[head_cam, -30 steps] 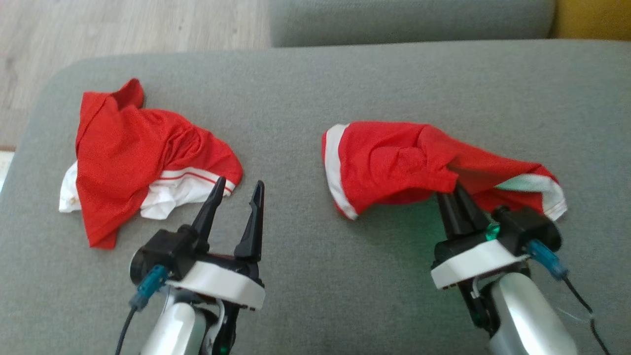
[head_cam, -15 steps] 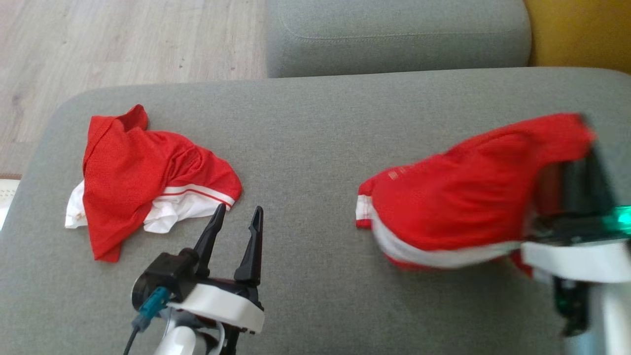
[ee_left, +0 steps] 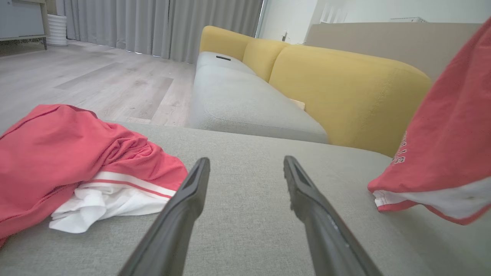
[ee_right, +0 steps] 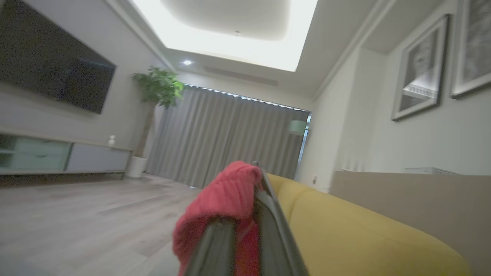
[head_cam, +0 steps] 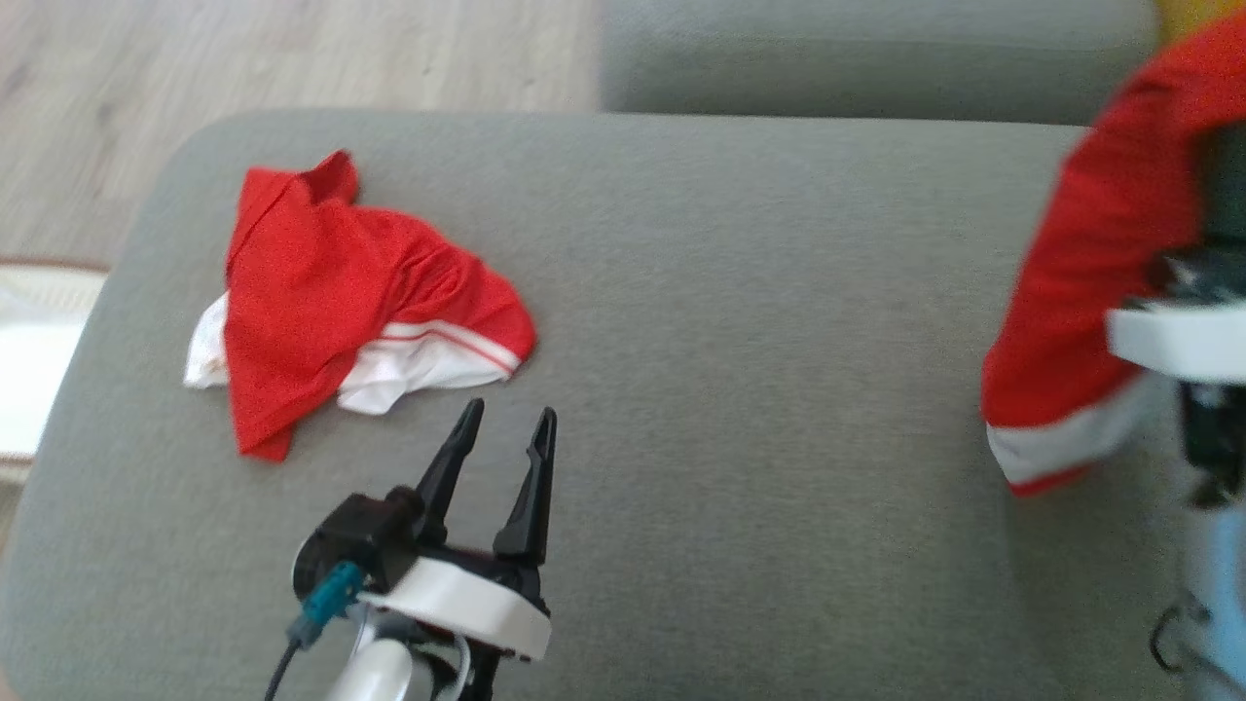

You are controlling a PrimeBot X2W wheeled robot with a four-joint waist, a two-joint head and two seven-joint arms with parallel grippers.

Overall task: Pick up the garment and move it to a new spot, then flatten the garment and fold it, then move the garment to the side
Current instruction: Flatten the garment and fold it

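Note:
A red garment with a white hem (head_cam: 1081, 292) hangs in the air off the grey cushion at the right edge of the head view. My right gripper (ee_right: 256, 180) is shut on a bunched fold of it (ee_right: 226, 199) and points up and away from the cushion. The garment's lower hem (ee_left: 441, 145) dangles just above the cushion in the left wrist view. My left gripper (head_cam: 512, 411) stands open and holds nothing, low over the cushion near its front; its fingers (ee_left: 191, 199) are spread wide. A second crumpled red and white garment (head_cam: 321, 282) lies just beyond and left of it.
The grey cushion (head_cam: 740, 292) is bare between the two garments. Behind it runs a grey sofa seat (head_cam: 876, 58) with a yellow backrest (ee_left: 345, 88). Wooden floor (head_cam: 243, 49) lies beyond the cushion's rounded left corner, with a pale mat (head_cam: 29, 360) at the far left.
My right gripper has lifted the garment off the cushion and carried it up and to the right. The head camera has shifted. My left gripper stays open and still.

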